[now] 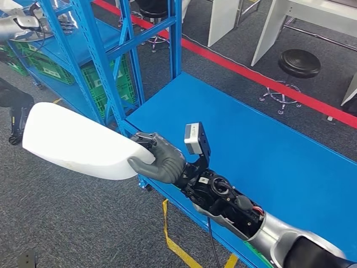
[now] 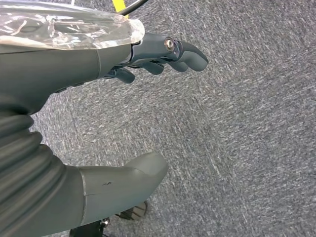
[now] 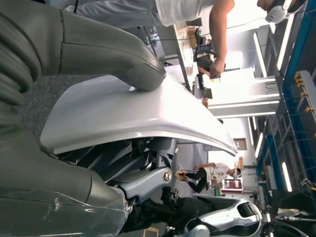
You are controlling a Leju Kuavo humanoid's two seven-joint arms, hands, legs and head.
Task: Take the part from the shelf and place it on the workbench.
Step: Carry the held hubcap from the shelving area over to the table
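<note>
**Right hand holds white part past the tabletop's corner**

In the head view, the robot's right hand sits near the centre of the picture, its fingers and thumb clamped on one end of a long, smooth white part. The part stretches from the hand toward 9 o'clock, hanging over the grey carpet floor, just off the near corner of the blue tabletop. The right wrist view shows the thumb pressing on the part's curved upper face while the darker fingers lie under it.

A blue metal shelf stands at 11 o'clock, with green crates low inside it. A red floor line runs behind the tabletop, and a black round stool stands at 2 o'clock.

In the left wrist view, the left hand hangs over the carpet with thumb and fingers apart, holding nothing. A person stands in the background of the right wrist view.
</note>
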